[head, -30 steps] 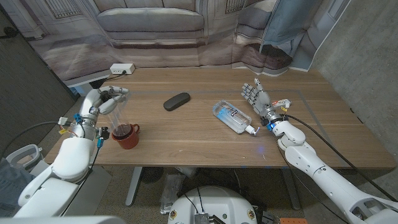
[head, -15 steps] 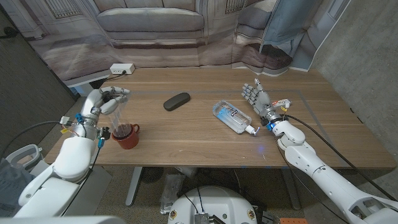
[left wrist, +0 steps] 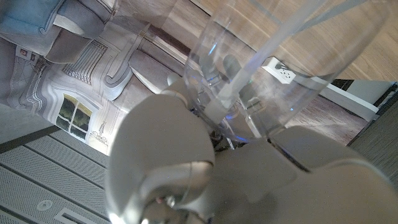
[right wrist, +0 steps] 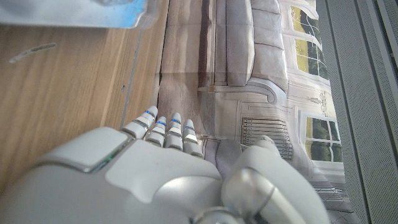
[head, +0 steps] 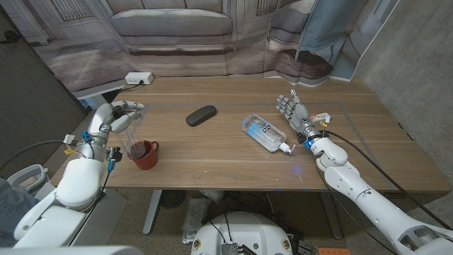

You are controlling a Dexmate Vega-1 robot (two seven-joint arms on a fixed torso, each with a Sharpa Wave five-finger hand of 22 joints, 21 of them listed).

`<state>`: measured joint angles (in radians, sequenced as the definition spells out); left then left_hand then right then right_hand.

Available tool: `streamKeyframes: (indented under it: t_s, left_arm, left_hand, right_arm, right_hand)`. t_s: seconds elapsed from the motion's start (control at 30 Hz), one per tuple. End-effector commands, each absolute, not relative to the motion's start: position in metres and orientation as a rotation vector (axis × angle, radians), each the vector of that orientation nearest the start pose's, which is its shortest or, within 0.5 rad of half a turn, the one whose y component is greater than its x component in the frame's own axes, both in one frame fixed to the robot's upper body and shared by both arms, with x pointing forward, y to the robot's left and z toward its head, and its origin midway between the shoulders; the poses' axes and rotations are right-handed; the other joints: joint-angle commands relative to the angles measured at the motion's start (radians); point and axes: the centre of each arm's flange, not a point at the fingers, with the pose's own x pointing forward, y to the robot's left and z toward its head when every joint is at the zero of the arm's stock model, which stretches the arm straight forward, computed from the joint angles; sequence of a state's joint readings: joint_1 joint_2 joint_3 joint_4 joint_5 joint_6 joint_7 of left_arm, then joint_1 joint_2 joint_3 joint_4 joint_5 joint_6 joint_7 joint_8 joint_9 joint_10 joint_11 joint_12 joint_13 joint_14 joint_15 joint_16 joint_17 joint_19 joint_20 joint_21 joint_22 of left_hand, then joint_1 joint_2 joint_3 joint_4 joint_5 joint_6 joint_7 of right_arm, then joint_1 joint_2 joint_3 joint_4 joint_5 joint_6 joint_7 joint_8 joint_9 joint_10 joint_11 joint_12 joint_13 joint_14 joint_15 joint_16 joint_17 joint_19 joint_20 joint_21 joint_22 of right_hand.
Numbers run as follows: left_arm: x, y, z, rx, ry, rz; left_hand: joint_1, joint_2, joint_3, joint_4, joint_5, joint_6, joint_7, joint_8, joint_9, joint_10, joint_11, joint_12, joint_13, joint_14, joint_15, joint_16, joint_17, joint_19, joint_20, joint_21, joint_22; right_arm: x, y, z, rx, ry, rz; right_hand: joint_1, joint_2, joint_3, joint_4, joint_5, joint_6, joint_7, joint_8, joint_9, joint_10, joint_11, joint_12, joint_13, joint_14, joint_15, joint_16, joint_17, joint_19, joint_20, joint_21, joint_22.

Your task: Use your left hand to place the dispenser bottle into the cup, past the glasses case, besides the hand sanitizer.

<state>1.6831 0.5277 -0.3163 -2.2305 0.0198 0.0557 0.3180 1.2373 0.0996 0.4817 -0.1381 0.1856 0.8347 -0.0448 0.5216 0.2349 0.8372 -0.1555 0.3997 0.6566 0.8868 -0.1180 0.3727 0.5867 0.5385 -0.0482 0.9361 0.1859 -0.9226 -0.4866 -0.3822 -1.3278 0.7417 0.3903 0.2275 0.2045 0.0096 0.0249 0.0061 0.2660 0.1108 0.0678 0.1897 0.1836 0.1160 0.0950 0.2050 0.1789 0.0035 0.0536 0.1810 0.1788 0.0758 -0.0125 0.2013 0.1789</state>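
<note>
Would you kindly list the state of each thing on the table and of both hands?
Dispenser bottle: clear, gripped by the left hand, bottom end in the cup.
Cup: red, upright.
Left hand: gripping the bottle.
Right hand: holding nothing, fingers apart.
Hand sanitizer: lying on its side.
Glasses case: closed.

Both arms wear smooth, rounded white shells, and each ends in a pale silver-grey metallic hand, the left hand and the right hand, with segmented fingers that carry thin blue bands near their tips. At each wrist sits a darker joint with small blue fittings, and a white tag-like piece sticks out beside the left one. A black cable loops off the left forearm, and 2 more run from the right wrist across the table.
</note>
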Motion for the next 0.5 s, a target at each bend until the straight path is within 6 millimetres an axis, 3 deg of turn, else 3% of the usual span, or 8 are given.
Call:
streamKeyframes:
  t_s: [0.03,0.5]
  left_arm:
    - [0.421,0.401,-0.033,0.540,-0.655,0.380]
    - [0.434,0.397,-0.040,0.521,-0.664,0.360]
  left_hand:
    - [-0.006,-0.005,0.010,-0.001,0.004,0.009,0.000,0.002,0.003,0.016,-0.003,0.000,0.004,0.010,-0.040,-0.008,0.004,-0.006,-0.003,0.010,0.002]
    - [-0.007,-0.005,0.013,-0.002,0.005,0.014,0.000,0.002,0.002,0.021,-0.003,0.001,0.008,0.014,-0.042,-0.010,0.010,-0.007,-0.007,0.017,0.001]
  right_arm:
    - [0.629,-0.256,-0.063,0.110,-0.634,0.405]
    - [0.629,-0.258,-0.066,0.107,-0.623,0.398]
  right_hand:
    - [0.003,0.008,-0.007,0.000,-0.003,0.008,-0.002,0.004,0.002,0.002,0.002,0.004,0.005,0.008,0.001,0.006,0.004,0.006,-0.001,-0.001,0.004]
    - [0.003,0.008,-0.008,-0.001,-0.004,0.008,-0.003,0.004,0.002,0.003,0.001,0.005,0.005,0.008,0.000,0.005,0.004,0.006,-0.001,-0.001,0.005]
